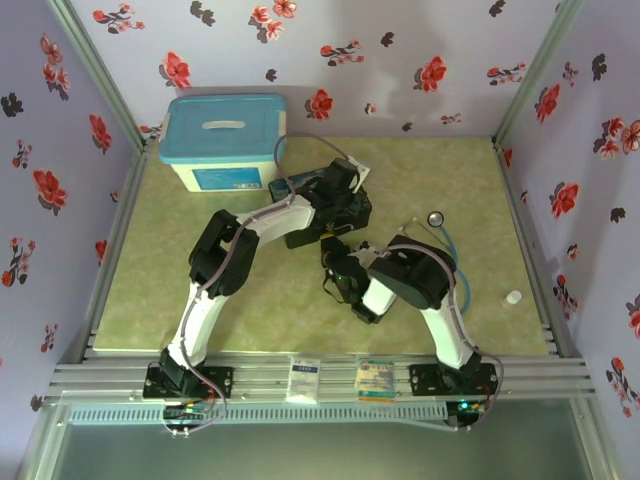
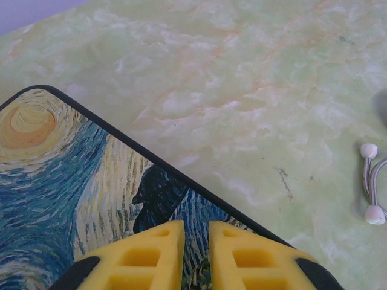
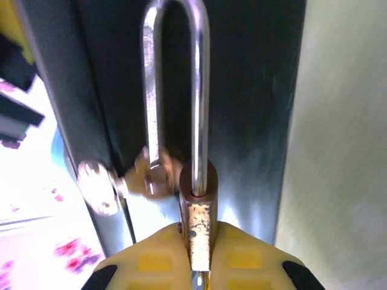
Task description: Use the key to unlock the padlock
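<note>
Arms (image 1: pixel 215 290) black-white, light purple cables; fingers (image 2: pixel 151 257) yellow, recessed squares, black edges.

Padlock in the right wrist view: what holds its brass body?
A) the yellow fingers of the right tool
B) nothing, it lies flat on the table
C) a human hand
A: the padlock sits clamped between the yellow fingers of the right tool.
</note>
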Robot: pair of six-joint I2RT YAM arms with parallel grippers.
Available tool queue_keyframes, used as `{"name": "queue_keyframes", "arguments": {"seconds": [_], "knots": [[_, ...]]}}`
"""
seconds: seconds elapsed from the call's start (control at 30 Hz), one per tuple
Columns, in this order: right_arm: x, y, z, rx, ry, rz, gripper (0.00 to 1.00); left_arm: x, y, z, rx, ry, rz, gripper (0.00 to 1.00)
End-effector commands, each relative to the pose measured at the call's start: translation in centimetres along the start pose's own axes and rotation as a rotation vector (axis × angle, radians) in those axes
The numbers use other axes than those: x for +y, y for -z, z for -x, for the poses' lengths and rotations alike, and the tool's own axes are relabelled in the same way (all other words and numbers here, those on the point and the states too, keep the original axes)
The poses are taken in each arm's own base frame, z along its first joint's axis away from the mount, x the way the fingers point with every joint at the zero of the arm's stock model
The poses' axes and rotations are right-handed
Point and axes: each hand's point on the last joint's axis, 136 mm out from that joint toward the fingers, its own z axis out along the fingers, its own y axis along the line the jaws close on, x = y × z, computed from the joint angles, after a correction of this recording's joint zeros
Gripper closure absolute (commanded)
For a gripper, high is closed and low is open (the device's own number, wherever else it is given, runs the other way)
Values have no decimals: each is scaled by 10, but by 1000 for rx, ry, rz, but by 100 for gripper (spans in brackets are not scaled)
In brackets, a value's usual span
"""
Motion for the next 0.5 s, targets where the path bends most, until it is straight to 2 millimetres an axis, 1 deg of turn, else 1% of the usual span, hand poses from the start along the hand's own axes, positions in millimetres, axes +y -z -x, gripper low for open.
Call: {"name": "queue_keyframes", "arguments": {"seconds": [0.0, 0.03, 0.07, 0.1, 0.17, 0.23, 0.27, 0.3, 0.33, 0.47], "knots": [[-18, 14, 59, -232, 229, -164, 100, 7, -4, -130, 408, 1, 8, 82], [-30, 18, 62, -239, 232, -212, 100, 8, -5, -131, 407, 0, 7, 82], [-33, 19, 64, -242, 257, -210, 100, 7, -6, -131, 406, -3, 6, 82], [-29, 19, 65, -244, 276, -167, 100, 7, -7, -133, 408, -5, 5, 82], [-40, 19, 67, -246, 213, -142, 100, 8, -8, -135, 411, -6, 6, 82], [-44, 13, 61, -195, 168, -107, 100, 8, -8, -136, 412, 2, 8, 82], [-43, 10, 57, -164, 191, -107, 100, 9, -9, -136, 413, 7, 9, 82], [-36, 9, 52, -143, 246, -97, 100, 10, -8, -135, 411, 10, 10, 82], [-33, 10, 49, -124, 275, -101, 100, 10, -7, -134, 408, 10, 11, 82], [-31, 17, 47, -60, 339, -169, 100, 13, -3, -126, 392, 10, 13, 81]]}}
